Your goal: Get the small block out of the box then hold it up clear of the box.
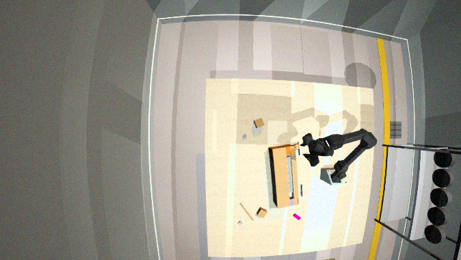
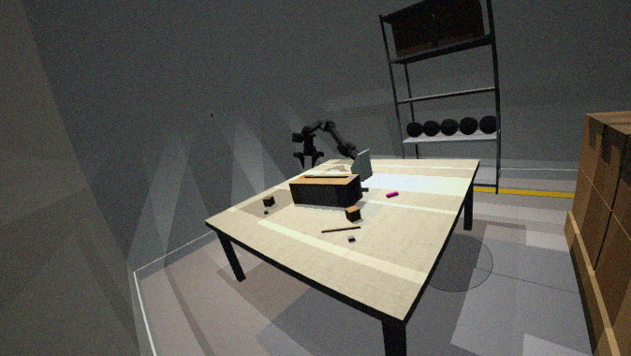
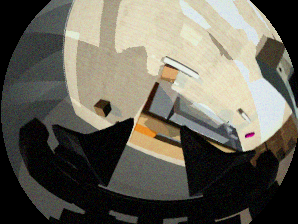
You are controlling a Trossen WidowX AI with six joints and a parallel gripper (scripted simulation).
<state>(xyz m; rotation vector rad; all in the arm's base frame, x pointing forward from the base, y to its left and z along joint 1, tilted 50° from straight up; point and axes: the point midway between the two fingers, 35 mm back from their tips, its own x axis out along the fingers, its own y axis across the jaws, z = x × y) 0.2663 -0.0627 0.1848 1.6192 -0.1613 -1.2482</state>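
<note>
Table (image 1: pixel 239 171) w/ box (image 1: pixel 283 176) near its middle. Hand (image 1: pixel 305 148) hangs spread & w/ nothing in it, just off the box's orange end (image 1: pixel 291 149). Small block: can't tell where it sits; inside of box too blurry.
</note>
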